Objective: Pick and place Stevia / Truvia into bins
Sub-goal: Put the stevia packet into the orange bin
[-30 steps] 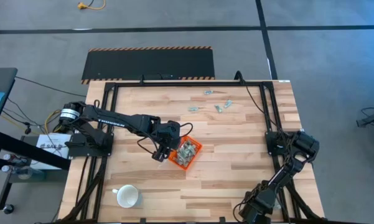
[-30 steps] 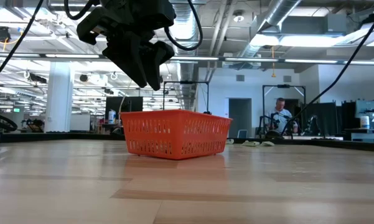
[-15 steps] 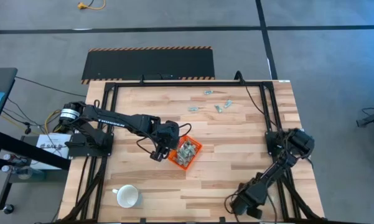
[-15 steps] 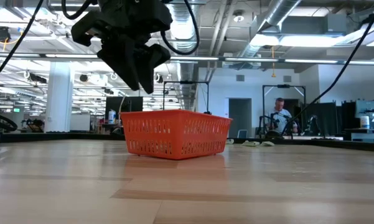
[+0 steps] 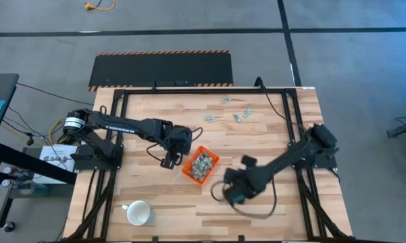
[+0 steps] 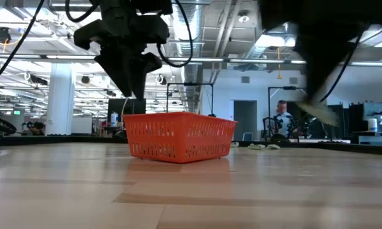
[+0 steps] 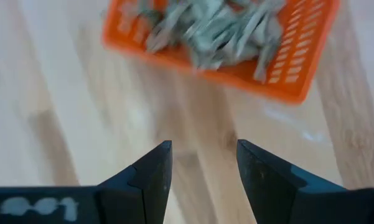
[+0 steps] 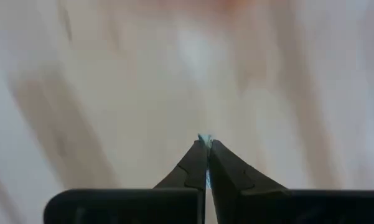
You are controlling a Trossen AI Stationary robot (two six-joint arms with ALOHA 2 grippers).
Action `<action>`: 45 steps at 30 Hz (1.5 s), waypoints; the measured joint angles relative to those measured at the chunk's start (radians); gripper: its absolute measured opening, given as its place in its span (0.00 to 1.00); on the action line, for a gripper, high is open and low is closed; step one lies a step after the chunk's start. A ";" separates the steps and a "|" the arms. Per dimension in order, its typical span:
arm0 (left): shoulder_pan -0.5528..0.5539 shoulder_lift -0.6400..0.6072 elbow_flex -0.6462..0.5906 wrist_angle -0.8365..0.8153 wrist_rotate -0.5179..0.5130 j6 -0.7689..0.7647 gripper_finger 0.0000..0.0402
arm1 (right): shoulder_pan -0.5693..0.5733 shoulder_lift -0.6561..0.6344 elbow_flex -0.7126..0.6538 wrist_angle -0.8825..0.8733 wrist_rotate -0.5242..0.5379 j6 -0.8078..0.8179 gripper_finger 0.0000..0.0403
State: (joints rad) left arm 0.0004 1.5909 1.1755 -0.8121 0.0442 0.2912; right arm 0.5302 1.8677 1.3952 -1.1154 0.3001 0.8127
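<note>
The orange bin (image 5: 200, 165) stands on the table's middle and holds a heap of pale green and white sachets (image 7: 205, 28). A few loose sachets (image 5: 240, 116) lie flat on the wood toward the far edge. My left gripper (image 5: 169, 160) hangs open and empty above the table just left of the bin; its wrist view shows its gap (image 7: 202, 165) over bare wood, with the bin (image 7: 286, 68) ahead. My right gripper (image 5: 231, 192) is shut on a sachet, over the table to the near right of the bin; its wrist view (image 8: 205, 146) is blurred.
A white mug (image 5: 139, 214) stands near the near left corner. Black frame rails (image 5: 284, 108) run along the table's left, far and right sides. In the low view the bin (image 6: 178, 137) stands mid-table, with a person far off in the room behind.
My right arm has swung fast from the table's near right corner toward the middle, and its gripper now hangs close to the bin's near right side. My left gripper has drawn a little toward the table's left, away from the bin, and stays open.
</note>
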 joint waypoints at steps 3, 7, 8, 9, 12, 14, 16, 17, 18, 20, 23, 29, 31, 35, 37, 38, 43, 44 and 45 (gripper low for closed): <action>0.019 -0.021 0.000 -0.013 -0.019 -0.025 0.42 | -0.062 -0.048 0.001 0.117 0.125 -0.124 0.00; 0.035 -0.042 0.000 -0.036 -0.016 -0.041 0.42 | -0.141 -0.078 -0.002 0.346 0.175 -0.338 0.00; 0.038 -0.043 0.000 -0.039 -0.015 -0.043 0.42 | -0.162 -0.078 -0.008 0.415 0.169 -0.388 0.00; 0.040 -0.045 0.000 -0.046 -0.015 -0.044 0.42 | -0.180 -0.078 -0.016 0.483 0.155 -0.432 0.00; 0.041 -0.053 0.000 -0.063 -0.015 -0.055 0.42 | -0.239 -0.065 -0.035 0.610 0.069 -0.519 0.00; 0.041 -0.053 0.000 -0.077 -0.014 -0.066 0.42 | -0.271 -0.050 -0.041 0.630 0.034 -0.549 0.00; 0.041 -0.054 0.000 -0.083 -0.014 -0.071 0.42 | -0.291 -0.037 -0.041 0.652 0.014 -0.589 0.01; 0.041 -0.054 0.000 -0.085 -0.014 -0.074 0.42 | -0.300 -0.033 -0.038 0.668 0.003 -0.605 0.02; 0.041 -0.054 0.000 -0.091 -0.014 -0.075 0.42 | -0.306 -0.032 -0.039 0.661 -0.002 -0.611 0.02; 0.041 -0.054 0.000 -0.090 -0.014 -0.077 0.42 | -0.314 -0.031 -0.040 0.659 -0.020 -0.612 0.04; 0.041 -0.054 0.000 -0.090 -0.014 -0.078 0.42 | -0.327 -0.014 -0.039 0.660 -0.064 -0.612 0.09; 0.041 -0.054 0.000 -0.089 -0.014 -0.090 0.42 | -0.339 -0.007 -0.039 0.660 -0.090 -0.611 0.18; 0.041 -0.054 0.000 -0.089 -0.013 -0.090 0.42 | -0.338 -0.006 -0.040 0.657 -0.090 -0.611 0.21; 0.041 -0.054 0.000 -0.088 -0.002 -0.089 0.42 | -0.342 -0.011 -0.040 0.609 -0.067 -0.630 0.24; 0.041 -0.054 0.000 -0.088 0.008 -0.083 0.42 | -0.352 -0.020 -0.040 0.554 -0.025 -0.637 0.25; 0.040 -0.054 0.000 -0.087 0.013 -0.078 0.42 | -0.362 -0.029 -0.039 0.517 -0.008 -0.637 0.25; 0.040 -0.054 0.000 -0.082 0.027 -0.073 0.42 | -0.445 -0.072 -0.056 0.374 0.019 -0.631 0.25; 0.040 -0.054 -0.001 -0.079 0.027 -0.073 0.42 | -0.468 -0.085 -0.074 0.381 0.018 -0.634 0.25; 0.040 -0.054 -0.004 -0.071 0.027 -0.073 0.42 | -0.493 -0.101 -0.096 0.415 0.015 -0.637 0.25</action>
State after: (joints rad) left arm 0.0406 1.5368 1.1710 -0.8831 0.0709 0.2184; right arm 0.0373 1.7671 1.2989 -0.7004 0.3156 0.1757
